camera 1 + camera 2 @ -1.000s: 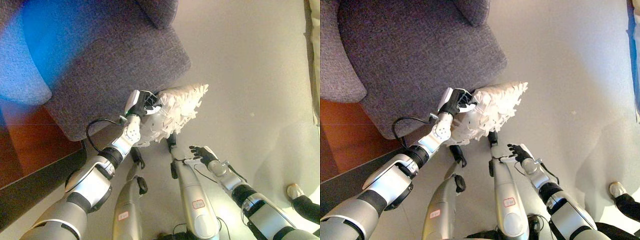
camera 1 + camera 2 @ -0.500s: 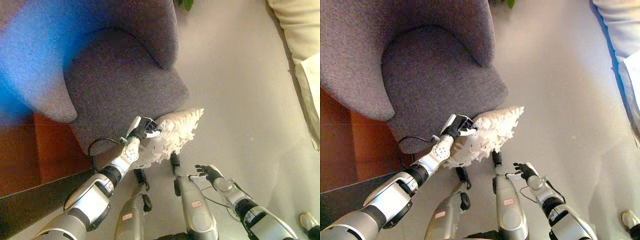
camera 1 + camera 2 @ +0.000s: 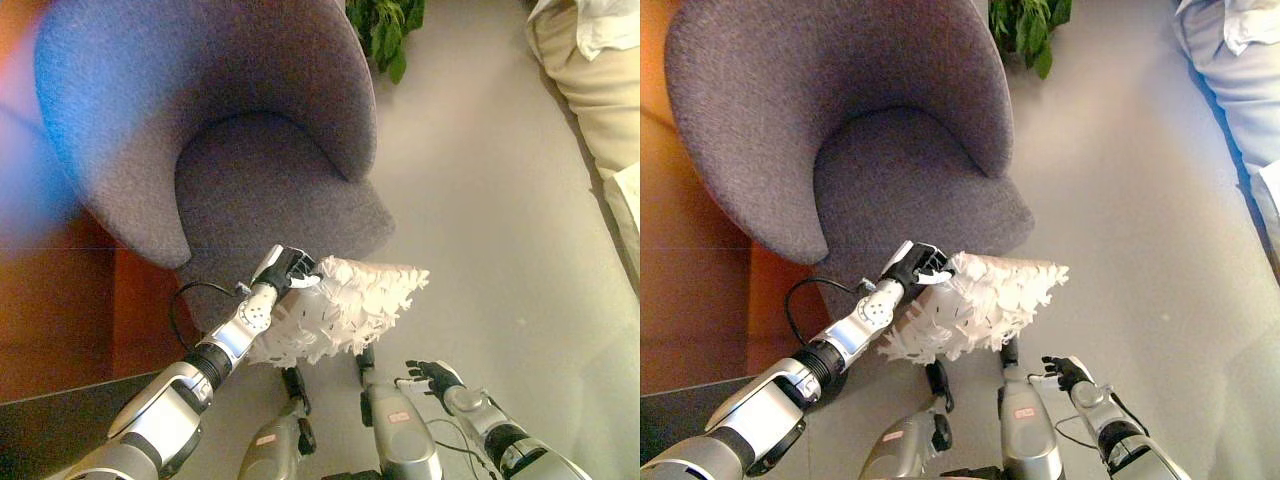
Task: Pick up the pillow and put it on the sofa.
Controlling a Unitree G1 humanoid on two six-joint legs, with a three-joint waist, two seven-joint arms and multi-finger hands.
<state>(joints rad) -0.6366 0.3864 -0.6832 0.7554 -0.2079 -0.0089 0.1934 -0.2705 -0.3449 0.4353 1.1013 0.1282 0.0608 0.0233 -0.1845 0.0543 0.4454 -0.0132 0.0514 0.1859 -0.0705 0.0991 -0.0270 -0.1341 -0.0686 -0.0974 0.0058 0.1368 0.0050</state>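
Observation:
A white, shaggy pillow (image 3: 345,308) hangs in the air just in front of the front edge of the grey round sofa chair (image 3: 265,170). My left hand (image 3: 287,268) is shut on the pillow's upper left corner and holds it up, close to the chair's seat edge. My right hand (image 3: 432,375) is low at the right, fingers spread and empty, apart from the pillow. The pillow also shows in the right eye view (image 3: 980,305), with the left hand (image 3: 917,264) on its corner.
A green plant (image 3: 385,30) stands behind the chair at the top. A beige bed (image 3: 590,70) fills the upper right corner. Light grey floor (image 3: 500,220) lies to the right of the chair; a brown wooden surface lies to the left.
The camera has tilted up, so the whole chair and the plant now show. The pillow has swung from steeply tilted to more level in my left hand. My right hand still hangs low.

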